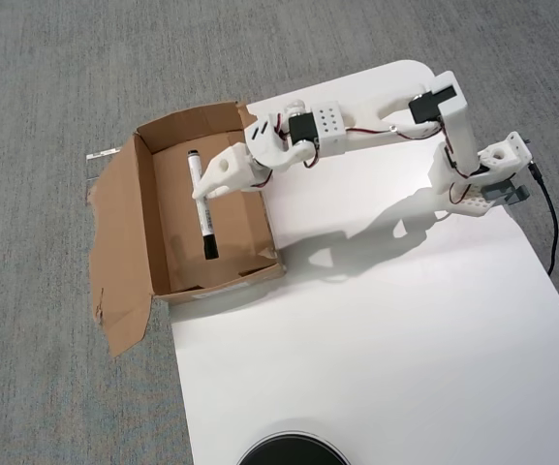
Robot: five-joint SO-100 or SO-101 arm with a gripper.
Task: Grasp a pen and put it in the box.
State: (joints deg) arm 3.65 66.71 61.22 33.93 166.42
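The pen (202, 221) is a slim white marker with a black cap. It hangs lengthwise above the brown cardboard box (158, 215), well over the box floor, with its cap end pointing at the box's near wall. My gripper (201, 190) reaches over the box's right wall from the right. Its white fingers (223, 172) close on the pen's barrel, just above the middle. No gap shows between the jaws from above.
The box sits on grey carpet at the left edge of a white sheet (376, 329), with a torn flap (116, 281) spread to its left. The arm's base (482, 179) stands at the sheet's right. A round black object (292, 451) lies at the bottom edge.
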